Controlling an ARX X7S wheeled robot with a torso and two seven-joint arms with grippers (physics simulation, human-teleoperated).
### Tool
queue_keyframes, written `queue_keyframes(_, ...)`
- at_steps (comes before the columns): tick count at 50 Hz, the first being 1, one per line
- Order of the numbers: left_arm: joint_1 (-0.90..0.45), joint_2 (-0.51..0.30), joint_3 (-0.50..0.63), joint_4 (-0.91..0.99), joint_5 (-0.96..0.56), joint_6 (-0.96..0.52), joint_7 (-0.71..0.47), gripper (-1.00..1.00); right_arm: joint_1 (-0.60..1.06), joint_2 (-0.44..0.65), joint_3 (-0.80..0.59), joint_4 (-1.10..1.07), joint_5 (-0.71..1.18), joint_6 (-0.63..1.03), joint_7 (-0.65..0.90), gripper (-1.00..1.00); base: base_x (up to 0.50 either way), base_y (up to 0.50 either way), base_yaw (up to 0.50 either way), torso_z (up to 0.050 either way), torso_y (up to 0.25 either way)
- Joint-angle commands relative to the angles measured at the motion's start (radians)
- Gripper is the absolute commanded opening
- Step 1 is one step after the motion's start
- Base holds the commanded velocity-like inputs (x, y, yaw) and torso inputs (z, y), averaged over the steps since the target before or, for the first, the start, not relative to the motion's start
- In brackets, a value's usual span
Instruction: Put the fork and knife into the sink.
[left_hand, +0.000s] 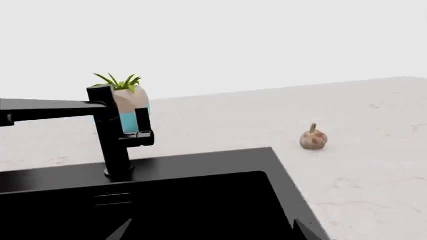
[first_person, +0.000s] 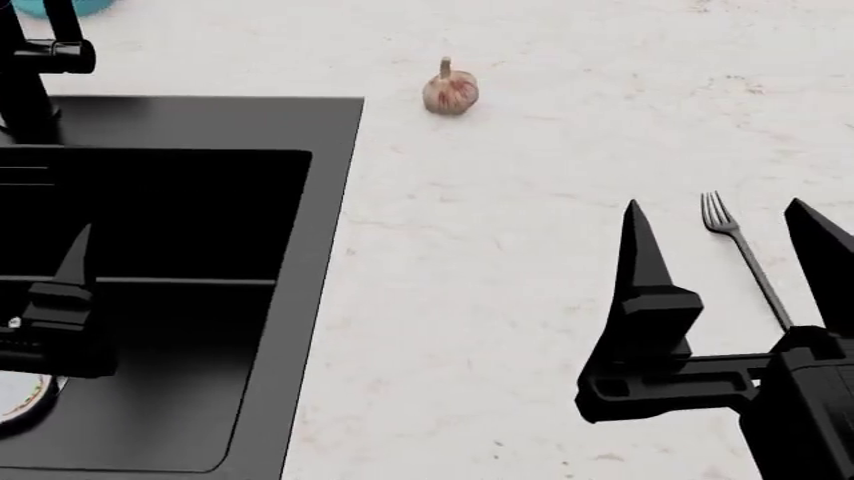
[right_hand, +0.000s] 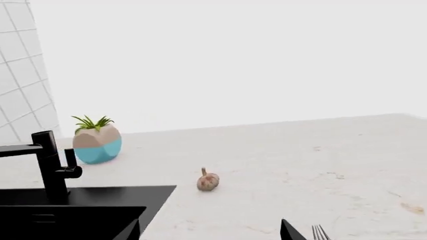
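On the desk (first_person: 534, 260), the fork (first_person: 742, 255) lay flat outside the right gripper's (first_person: 734, 245) wide-open, empty jaws, likely to skid if pinched.

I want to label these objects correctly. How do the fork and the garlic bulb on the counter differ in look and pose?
The fork is long, thin, grey metal and lies flat; the garlic bulb is small, round, brownish and sits with its stem up. The fork lies outside the open fingers of the right end effector; the garlic sits farther back, nearer the sink. Both rest on the pale counter.
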Motion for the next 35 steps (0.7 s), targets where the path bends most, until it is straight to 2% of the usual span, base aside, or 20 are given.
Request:
queue_keyframes(1,-0.007,0.014,-0.017,-0.003,0.013,-0.003,0.023,1.00,0.003,-0.018,0.017,-0.004,-0.027,-0.002,-0.026,1.00,0.00,-0.50,0.00,0.000,0.000)
queue_keyframes(7,-0.005,0.014,-0.016,-0.001,0.009,-0.004,0.020,1.00,-0.009,-0.020,0.025,-0.011,-0.035,-0.011,-0.031,1.00,0.00,-0.08,0.00,0.000,0.000)
queue_keyframes(12,-0.002,0.012,-0.016,0.002,0.007,-0.002,0.019,1.00,-0.012,-0.020,0.028,-0.016,-0.034,-0.016,-0.030,1.00,0.00,-0.48,0.00,0.000,0.000)
queue_keyframes(24,0.001,0.005,-0.024,0.013,-0.009,-0.005,0.007,1.00,-0.018,-0.015,0.029,-0.023,-0.024,-0.021,-0.027,1.00,0.00,0.00,0.00,0.000,0.000)
queue_keyframes(35,-0.001,0.002,-0.022,0.013,-0.010,-0.003,0.005,1.00,-0.029,-0.016,0.038,-0.023,-0.024,-0.034,-0.033,1.00,0.32,0.00,0.00,0.000,0.000)
